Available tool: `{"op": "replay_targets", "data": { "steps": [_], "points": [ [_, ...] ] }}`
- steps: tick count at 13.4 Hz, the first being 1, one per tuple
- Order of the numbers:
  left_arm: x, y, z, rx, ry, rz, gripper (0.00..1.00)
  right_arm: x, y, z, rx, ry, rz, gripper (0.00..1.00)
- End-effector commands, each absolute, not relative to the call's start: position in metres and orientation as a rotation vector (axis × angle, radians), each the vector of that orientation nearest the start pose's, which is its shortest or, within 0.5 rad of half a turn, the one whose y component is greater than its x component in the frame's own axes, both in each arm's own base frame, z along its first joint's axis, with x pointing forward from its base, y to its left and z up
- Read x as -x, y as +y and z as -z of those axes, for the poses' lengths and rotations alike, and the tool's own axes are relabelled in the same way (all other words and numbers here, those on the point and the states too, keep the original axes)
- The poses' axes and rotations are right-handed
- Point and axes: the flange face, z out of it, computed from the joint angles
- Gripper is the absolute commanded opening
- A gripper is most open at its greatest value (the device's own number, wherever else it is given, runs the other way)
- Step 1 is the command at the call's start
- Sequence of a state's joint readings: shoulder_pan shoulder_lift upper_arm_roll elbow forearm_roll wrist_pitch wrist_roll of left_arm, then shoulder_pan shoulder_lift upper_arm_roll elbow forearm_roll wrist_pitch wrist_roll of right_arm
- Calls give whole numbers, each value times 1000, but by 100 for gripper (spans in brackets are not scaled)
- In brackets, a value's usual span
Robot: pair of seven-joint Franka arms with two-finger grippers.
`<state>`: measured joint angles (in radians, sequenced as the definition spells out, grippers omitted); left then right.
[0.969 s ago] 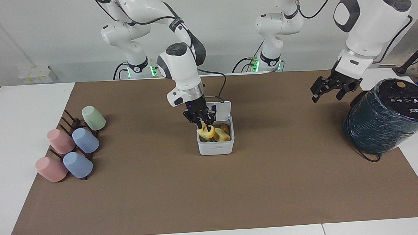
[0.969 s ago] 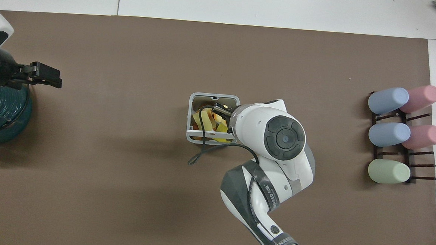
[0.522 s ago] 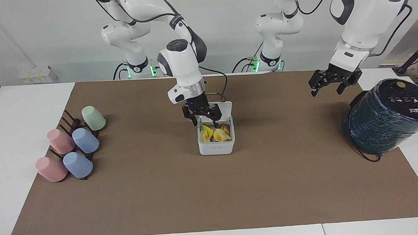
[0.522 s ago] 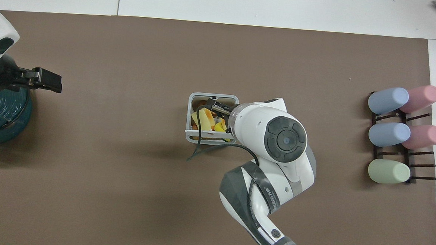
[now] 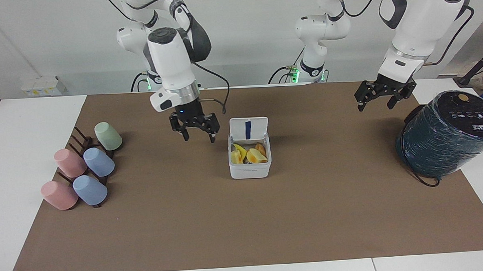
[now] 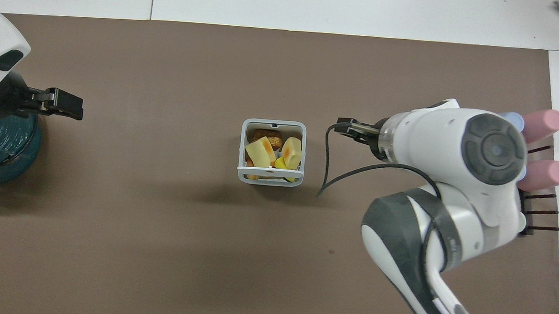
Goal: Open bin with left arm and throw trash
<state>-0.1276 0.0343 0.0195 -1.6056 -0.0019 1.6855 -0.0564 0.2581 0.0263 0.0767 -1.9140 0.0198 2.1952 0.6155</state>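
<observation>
Bin [image 5: 250, 169] mid-mat, lid upright on the edge nearer the robots; trash [image 5: 248, 154] lies inside, below the rim. Right gripper [image 5: 195, 129] hangs over bare mat between bin and cup rack [image 5: 83, 152], jaws wide, empty. Left gripper [image 5: 380, 95] waits over mat beside the teal wrapped cylinder [image 5: 449, 132], jaws spread, empty.

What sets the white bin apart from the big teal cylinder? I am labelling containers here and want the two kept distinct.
The bin is small, square and white; the teal cylinder is much bigger, round and dark. The bin stands upright mid-mat with its lid raised and yellow scraps showing inside; the cylinder stands at the left arm's end of the table, its top closed. Neither is touched by a tool.
</observation>
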Motion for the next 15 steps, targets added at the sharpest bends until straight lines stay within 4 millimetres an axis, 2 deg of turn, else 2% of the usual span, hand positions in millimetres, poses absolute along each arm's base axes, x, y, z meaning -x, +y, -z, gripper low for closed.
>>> {"op": "replay_targets", "data": {
  "steps": [1,2,4,8,9,10,13,15],
  "points": [
    [-564,-64,-599,3118,94,56,100,-552,140,-525,3006,379,311,100],
    [-563,-63,-596,3118,92,46,100,-554,122,-530,3024,378,285,100],
    [-561,-63,-597,3119,94,39,100,-559,100,-557,3066,364,260,100],
    [-561,-59,-598,3119,94,39,100,-559,82,-608,3139,347,198,100],
    [-561,-59,-600,3119,87,41,100,-564,70,-612,3152,310,157,100],
    [-560,-61,-599,3117,92,39,100,-565,67,-612,3159,249,132,100],
    [-561,-65,-603,3118,109,70,100,-546,65,-608,3174,232,58,100],
    [-562,-64,-603,3119,111,72,100,-545,56,-606,3163,254,47,100]
  ]
}}
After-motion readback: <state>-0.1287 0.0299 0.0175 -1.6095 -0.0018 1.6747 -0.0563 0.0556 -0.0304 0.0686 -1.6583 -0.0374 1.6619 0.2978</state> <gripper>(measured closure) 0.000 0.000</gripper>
